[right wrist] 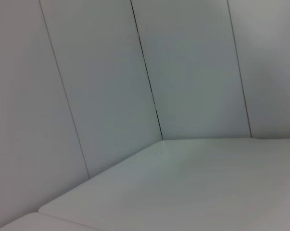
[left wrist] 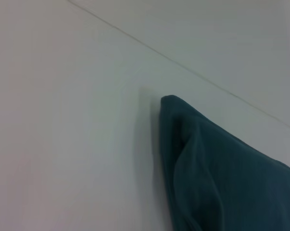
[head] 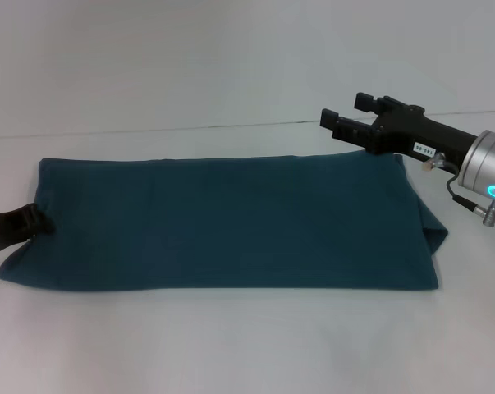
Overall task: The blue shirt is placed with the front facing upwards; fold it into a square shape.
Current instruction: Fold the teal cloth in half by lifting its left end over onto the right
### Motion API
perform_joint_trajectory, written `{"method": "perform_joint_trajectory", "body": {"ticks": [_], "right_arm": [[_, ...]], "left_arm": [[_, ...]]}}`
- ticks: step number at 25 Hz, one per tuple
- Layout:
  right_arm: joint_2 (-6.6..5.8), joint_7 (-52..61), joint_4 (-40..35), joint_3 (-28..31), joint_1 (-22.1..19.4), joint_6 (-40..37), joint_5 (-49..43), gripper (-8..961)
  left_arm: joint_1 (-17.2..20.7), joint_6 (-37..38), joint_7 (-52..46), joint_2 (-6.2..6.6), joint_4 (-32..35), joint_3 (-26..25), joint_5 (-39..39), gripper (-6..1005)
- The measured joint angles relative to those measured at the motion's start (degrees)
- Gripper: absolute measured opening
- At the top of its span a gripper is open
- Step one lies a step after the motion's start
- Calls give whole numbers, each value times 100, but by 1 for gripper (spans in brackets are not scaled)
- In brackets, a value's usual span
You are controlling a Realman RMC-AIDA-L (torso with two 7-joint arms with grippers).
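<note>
The blue shirt point(head: 222, 222) lies flat on the white table as a long teal band running left to right, plain side up, with no lettering showing. At the right end a loose flap point(head: 432, 226) sticks out from under the top layer. My left gripper point(head: 21, 224) reaches in from the left edge of the head view, and its tip meets the shirt's left edge. The left wrist view shows one corner of the shirt point(left wrist: 171, 103) with a raised fold. My right gripper point(head: 347, 111) hovers open and holds nothing, just beyond the shirt's far right corner.
A thin seam point(head: 148, 129) runs across the white table point(head: 231, 345) behind the shirt. The right wrist view shows only white wall panels and the tabletop point(right wrist: 207, 183).
</note>
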Motion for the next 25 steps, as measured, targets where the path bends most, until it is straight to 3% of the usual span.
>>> {"method": "perform_joint_trajectory", "body": {"ticks": [10, 18, 25], "right_arm": [[-4, -4, 8, -10, -37, -24, 15, 883], [-17, 15, 9, -413, -40, 21, -3, 884], [-9, 17, 43, -499, -39, 32, 14, 884]], "left_arm": [[18, 14, 130, -118, -278, -22, -53, 61], [79, 290, 152, -358, -891, -35, -65, 55], [98, 348, 213, -429, -985, -15, -70, 54]]}}
